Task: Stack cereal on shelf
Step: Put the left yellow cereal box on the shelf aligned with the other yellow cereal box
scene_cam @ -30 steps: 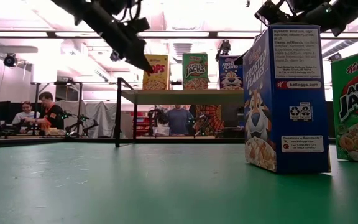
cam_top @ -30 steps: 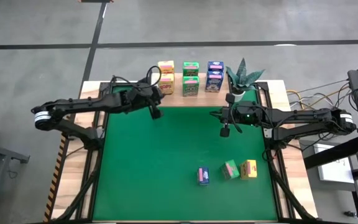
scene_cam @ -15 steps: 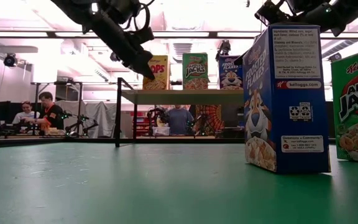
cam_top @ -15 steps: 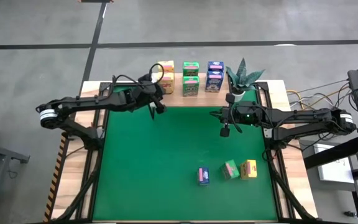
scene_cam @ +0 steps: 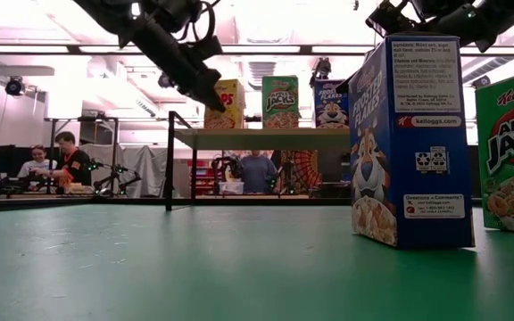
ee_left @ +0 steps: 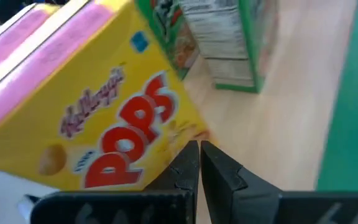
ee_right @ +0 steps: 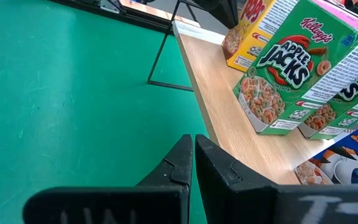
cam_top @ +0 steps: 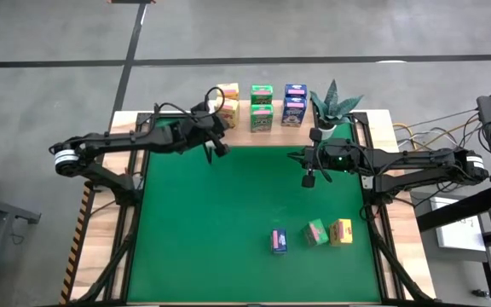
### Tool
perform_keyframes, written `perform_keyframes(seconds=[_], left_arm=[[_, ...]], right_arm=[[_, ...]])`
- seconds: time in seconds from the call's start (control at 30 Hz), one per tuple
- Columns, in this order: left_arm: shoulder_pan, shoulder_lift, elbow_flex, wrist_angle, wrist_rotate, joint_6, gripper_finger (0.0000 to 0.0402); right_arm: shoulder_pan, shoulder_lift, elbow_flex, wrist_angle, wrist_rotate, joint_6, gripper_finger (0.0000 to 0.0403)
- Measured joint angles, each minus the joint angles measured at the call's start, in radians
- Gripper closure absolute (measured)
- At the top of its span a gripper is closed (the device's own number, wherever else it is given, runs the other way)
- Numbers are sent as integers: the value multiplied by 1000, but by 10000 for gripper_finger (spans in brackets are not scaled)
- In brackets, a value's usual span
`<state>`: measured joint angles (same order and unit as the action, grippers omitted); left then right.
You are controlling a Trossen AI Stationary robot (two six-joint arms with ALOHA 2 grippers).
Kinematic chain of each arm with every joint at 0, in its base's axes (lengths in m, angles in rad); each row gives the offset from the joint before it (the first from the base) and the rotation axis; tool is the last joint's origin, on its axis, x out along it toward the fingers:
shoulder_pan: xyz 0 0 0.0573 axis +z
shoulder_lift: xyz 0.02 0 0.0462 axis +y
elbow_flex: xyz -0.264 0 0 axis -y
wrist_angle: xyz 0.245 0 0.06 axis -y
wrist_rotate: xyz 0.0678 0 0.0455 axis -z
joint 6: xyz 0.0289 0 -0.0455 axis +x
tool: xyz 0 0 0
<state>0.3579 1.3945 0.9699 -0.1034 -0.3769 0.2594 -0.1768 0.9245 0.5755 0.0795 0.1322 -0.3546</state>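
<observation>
The shelf (cam_top: 275, 128) stands at the table's far edge. On its wood top, yellow (cam_top: 227, 109), green (cam_top: 262, 115) and blue (cam_top: 294, 109) cereal boxes stand in two rows. A blue (cam_top: 279, 241), a green (cam_top: 316, 232) and a yellow box (cam_top: 341, 231) stand on the green mat, near right. My left gripper (ee_left: 199, 152) is shut at the shelf's left end, against a yellow box (scene_cam: 227, 102). My right gripper (ee_right: 193, 146) is shut and hangs over the mat in front of the shelf's right end, touching nothing. My left gripper's shut fingertips (scene_cam: 212, 100) push the yellow Pops box at its left edge, near a lower front corner (ee_left: 194, 132). The fingers come from the table's left, slanting down. The box stands upright, its bottom still on the shelf top.
A potted spiky plant (cam_top: 335, 102) stands at the shelf's right end. The shelf's thin black legs (scene_cam: 169, 160) rise from the mat's far edge. People (scene_cam: 65, 160) sit and stand in the room beyond the table. The mat's left and middle hold nothing.
My left gripper has moved toward the far edge and a little down, against the yellow box at the shelf's left end. That box stood upright and still does.
</observation>
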Motion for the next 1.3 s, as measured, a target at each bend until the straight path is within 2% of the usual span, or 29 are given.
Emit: perform_keyframes(seconds=[0.43, 1.3], left_arm=[[-1, 39, 0, 159, 2, -34, 402], [-1, 80, 0, 259, -7, -33, 402]], right_arm=[[0, 0, 0, 2, 0, 0, 394], [0, 0, 0, 1, 0, -4, 394]])
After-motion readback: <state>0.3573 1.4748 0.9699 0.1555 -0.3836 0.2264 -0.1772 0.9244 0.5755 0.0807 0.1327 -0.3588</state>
